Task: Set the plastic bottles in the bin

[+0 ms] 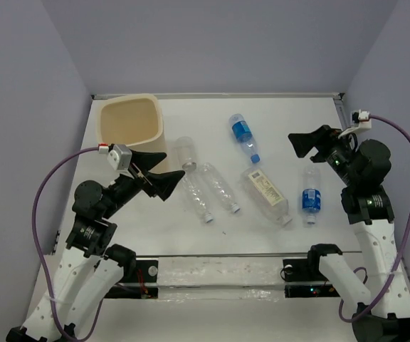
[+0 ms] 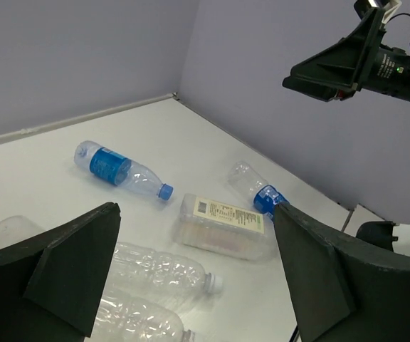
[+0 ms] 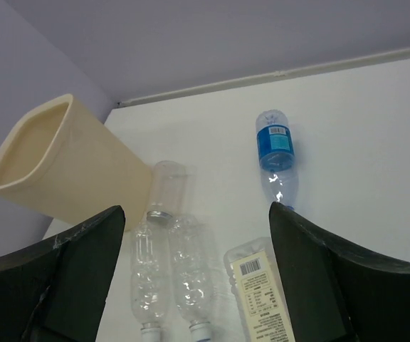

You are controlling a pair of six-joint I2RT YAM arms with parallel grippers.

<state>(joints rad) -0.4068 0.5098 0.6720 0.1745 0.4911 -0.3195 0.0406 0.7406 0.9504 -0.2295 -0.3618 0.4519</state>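
Several clear plastic bottles lie on the white table. One blue-labelled bottle (image 1: 242, 132) is at the back and another (image 1: 310, 198) lies right. A squarish white-labelled bottle (image 1: 265, 192) sits mid-table. Two plain ribbed bottles (image 1: 198, 196) (image 1: 221, 187) lie side by side, with a short clear bottle (image 1: 185, 153) beside the bin (image 1: 139, 146). The cream bin stands upright at the back left. My left gripper (image 1: 164, 173) hovers open and empty in front of the bin, over the ribbed bottles (image 2: 155, 267). My right gripper (image 1: 306, 148) hangs open and empty above the right blue bottle.
Lilac walls close in the table at the back and both sides. A clear strip runs along the near edge between the arm bases (image 1: 219, 271). The right wrist view shows the bin (image 3: 62, 171) at left and the back blue bottle (image 3: 275, 146) ahead.
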